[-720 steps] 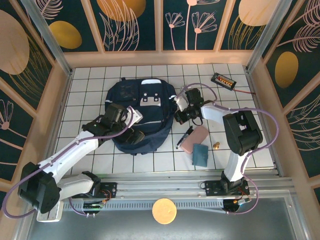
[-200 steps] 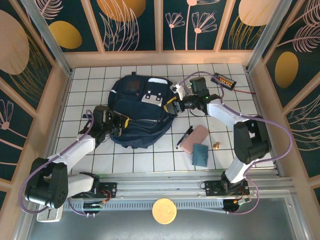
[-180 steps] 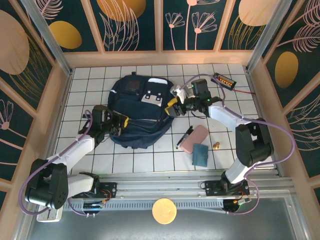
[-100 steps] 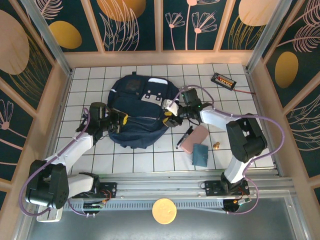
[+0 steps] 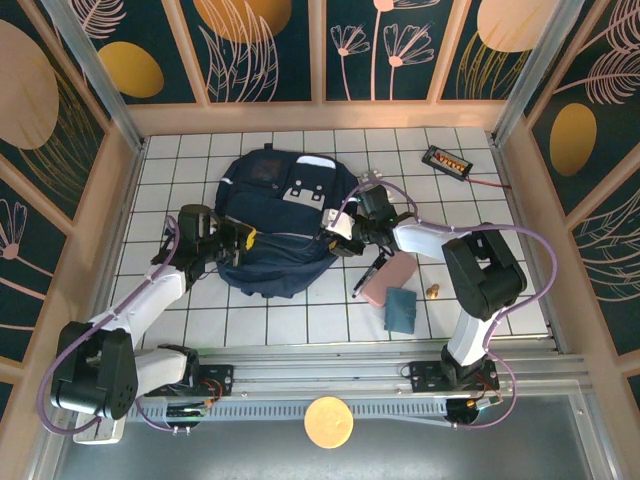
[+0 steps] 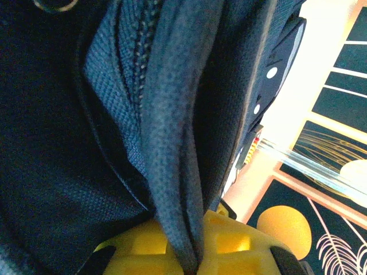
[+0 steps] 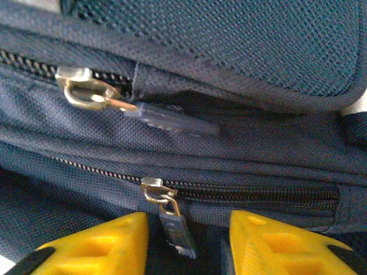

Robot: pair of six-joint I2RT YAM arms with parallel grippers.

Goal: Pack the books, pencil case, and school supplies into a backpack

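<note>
Nearest us, right of the backpack (image 5: 275,205), we see the flat teal item (image 5: 402,309), the pale pink pencil case (image 5: 390,278) and the black pen (image 5: 373,272) on the bench (image 5: 300,320). Farther back lies the navy backpack itself. Our left gripper (image 6: 192,252) is clamped on a fold of its left-side fabric. Our right gripper (image 7: 186,238) stands apart around a zipper pull (image 7: 174,223) on its right edge.

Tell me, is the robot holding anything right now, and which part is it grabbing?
The left tool pinches a fold of the backpack beside a zipper. The right tool holds nothing, open either side of a zipper pull.
</note>
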